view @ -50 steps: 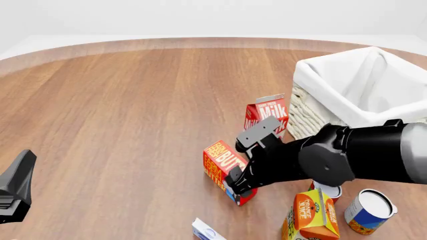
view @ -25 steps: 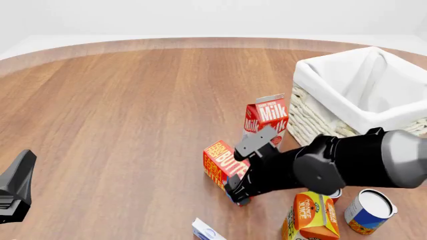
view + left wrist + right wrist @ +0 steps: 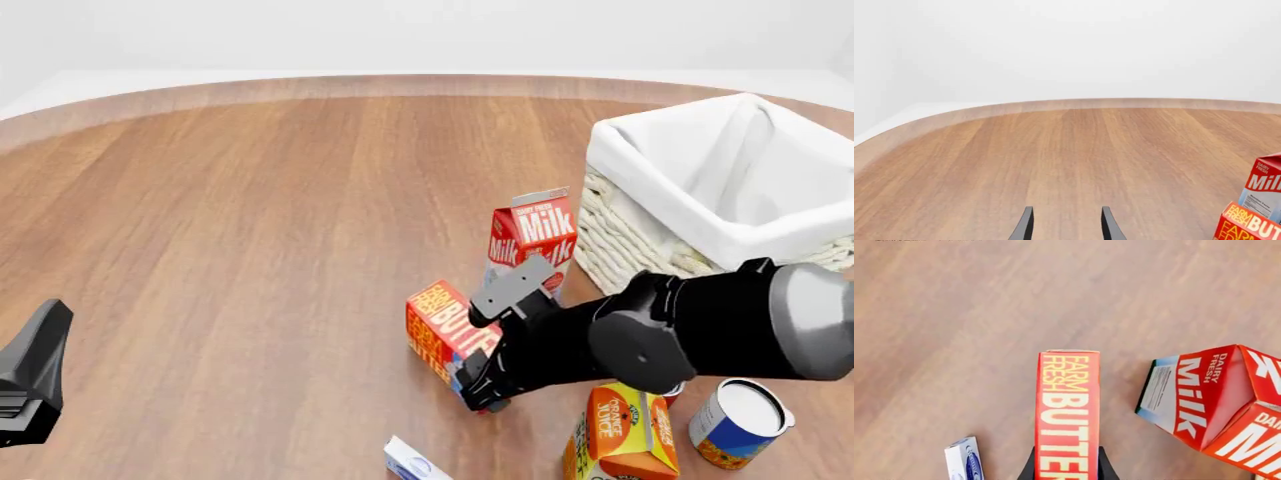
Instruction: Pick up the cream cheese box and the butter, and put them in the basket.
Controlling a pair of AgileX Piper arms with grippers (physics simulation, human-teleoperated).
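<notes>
Butter: one red carton lying on the table, in front of the milk carton and left of the basket; its near end is hidden under the right arm.
Right end effector: its two fingers sit against both long sides of the butter, clamped on it, as the right wrist view shows.
Cream cheese box: one small white and blue box at the near edge of the table, apart from the butter and touched by nothing.
Basket: one cream woven basket with a white liner, at the far right of the table; no carton shows inside the part in view.
Left end effector: two dark fingers apart with bare wood between them, low at the left edge of the front view, well away from all the goods.
Milk carton: one, upright, between the butter and the basket.
Orange juice carton: one, near the right front.
Cans: two, a blue-and-white one beside the juice, and another mostly hidden under the right arm.
</notes>
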